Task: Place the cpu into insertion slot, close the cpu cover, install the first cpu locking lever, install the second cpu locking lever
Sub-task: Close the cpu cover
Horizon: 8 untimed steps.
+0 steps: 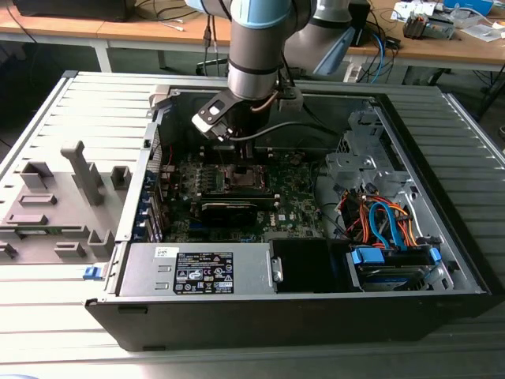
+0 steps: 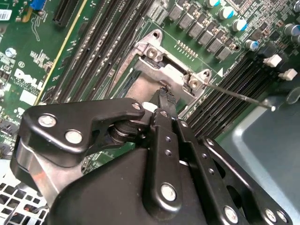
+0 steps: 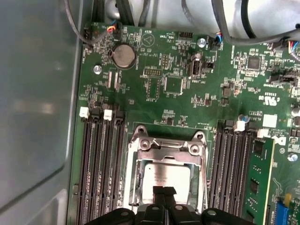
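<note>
The black metal claw (image 3: 164, 193) has its two fingers drawn together with nothing visible between them. Its ribbed fingertips (image 2: 163, 94) point down at the near edge of the cpu (image 3: 166, 174), a small flat square chip with a silver-grey metal top; whether they touch it cannot be told. The chip lies flat inside the insertion slot (image 3: 133, 180), a square socket with a silver metal rim, so the placing step looks done. The cpu cover (image 3: 168, 152), a thin silver frame plate, appears to lie flat over the slot with the chip showing through its square opening, so the closing step seems done or nearly so. A thin bare metal lever rod (image 2: 239, 96) juts free from one corner of the slot, which suggests at least one locking lever is not yet latched. Long black memory sockets (image 3: 101, 164) flank the slot on two opposite sides, all on a green circuit board (image 3: 178, 93). A round silver coin battery (image 3: 124, 55) sits well apart from the slot, beyond its hinged edge. In the exterior view the silver-and-blue arm (image 1: 256, 47) reaches down over the slot inside an open dark computer case (image 1: 331, 320).
</note>
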Motion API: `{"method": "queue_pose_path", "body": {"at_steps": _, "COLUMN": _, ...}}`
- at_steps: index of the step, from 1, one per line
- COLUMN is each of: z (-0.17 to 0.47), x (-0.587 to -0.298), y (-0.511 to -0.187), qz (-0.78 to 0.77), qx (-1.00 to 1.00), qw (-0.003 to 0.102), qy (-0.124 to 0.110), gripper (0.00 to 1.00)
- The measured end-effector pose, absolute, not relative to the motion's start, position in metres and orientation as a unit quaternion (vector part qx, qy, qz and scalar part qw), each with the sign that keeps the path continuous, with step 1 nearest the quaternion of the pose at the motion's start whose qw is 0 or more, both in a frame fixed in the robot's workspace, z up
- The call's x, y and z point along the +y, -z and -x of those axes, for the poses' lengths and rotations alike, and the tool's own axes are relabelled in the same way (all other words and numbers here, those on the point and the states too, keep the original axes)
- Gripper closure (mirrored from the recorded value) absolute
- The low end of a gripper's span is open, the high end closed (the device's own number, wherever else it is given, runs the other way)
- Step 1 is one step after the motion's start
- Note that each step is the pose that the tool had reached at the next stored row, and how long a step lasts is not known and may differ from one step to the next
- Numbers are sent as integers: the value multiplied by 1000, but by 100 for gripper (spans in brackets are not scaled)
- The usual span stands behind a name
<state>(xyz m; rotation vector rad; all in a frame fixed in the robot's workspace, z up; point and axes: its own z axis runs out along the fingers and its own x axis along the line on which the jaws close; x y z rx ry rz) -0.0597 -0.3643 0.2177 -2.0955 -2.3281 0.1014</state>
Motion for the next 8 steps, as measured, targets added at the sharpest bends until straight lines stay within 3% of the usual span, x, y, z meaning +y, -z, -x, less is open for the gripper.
{"method": "queue_pose_path", "body": {"at_steps": 8, "z": 66, "x": -364, "y": -211, "qz": 668, "qx": -743, "qw": 4, "qy": -32, "gripper": 89}}
